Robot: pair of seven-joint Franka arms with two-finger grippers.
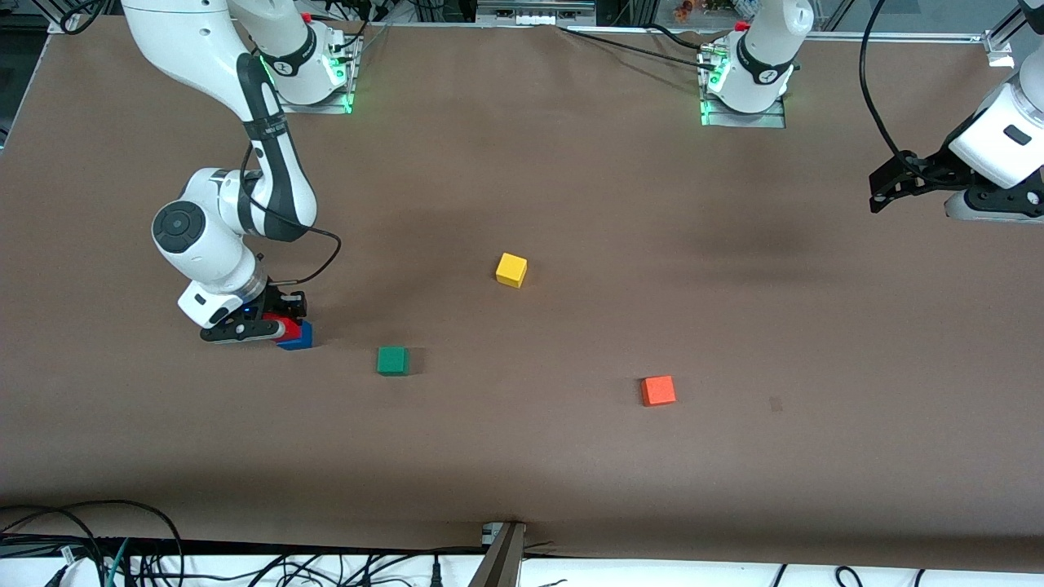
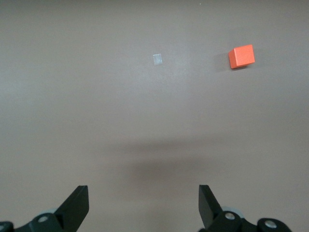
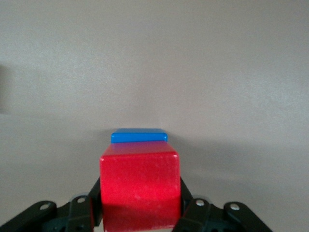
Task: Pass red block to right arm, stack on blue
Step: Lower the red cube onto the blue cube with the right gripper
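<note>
Orange cube (image 1: 657, 390) lies nearest my camera, green cube (image 1: 392, 360) beside it. My right gripper (image 1: 281, 328) clamps the red block (image 1: 285, 327), which sits on the blue (image 1: 298, 338) at its end. Left gripper (image 1: 885, 186) waits, fingers apart.

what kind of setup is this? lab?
Most likely a robotics lab bench. Two arms are bolted to a brown-covered table with loose cabling along its edges. The only props are small coloured cubes: the right gripper holds the red block over the blue cube; the left gripper waits, open.
</note>
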